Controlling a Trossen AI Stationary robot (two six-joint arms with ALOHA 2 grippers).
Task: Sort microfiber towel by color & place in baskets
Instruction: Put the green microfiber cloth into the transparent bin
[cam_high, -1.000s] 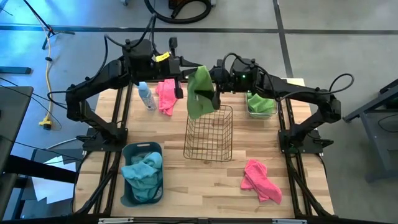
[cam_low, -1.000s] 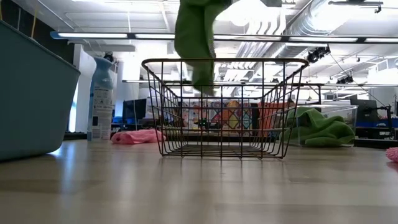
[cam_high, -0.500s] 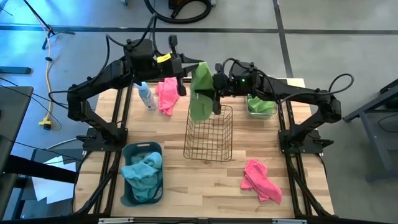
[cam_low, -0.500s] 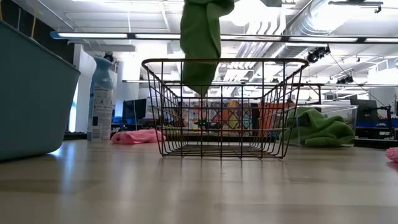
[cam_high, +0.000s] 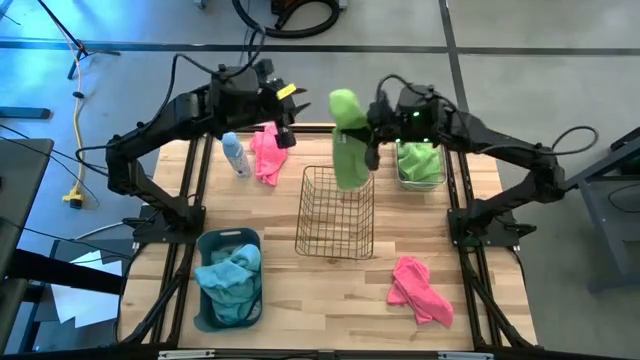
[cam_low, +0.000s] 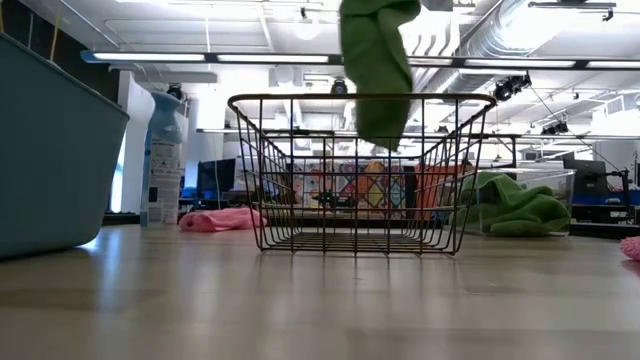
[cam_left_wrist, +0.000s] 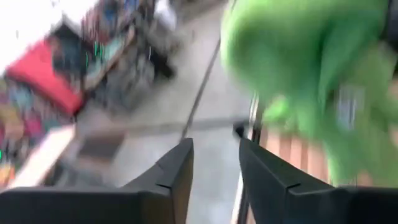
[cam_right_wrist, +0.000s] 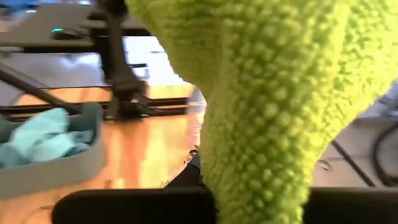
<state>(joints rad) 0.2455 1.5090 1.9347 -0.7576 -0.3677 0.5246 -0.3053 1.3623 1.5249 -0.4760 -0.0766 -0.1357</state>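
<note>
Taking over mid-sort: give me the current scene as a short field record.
held item: green towel, hanging above wire basket
right gripper: shut on green towel
left gripper: open, empty, above pink towel
clear bin: green towels
grey-blue tub: teal towels
loose on table: second pink towel

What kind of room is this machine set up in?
Probably a lab or workshop in an open industrial hall: bare ceiling ducts and strip lights overhead, cables trailing over a concrete floor, and desks with monitors behind the wooden table.
</note>
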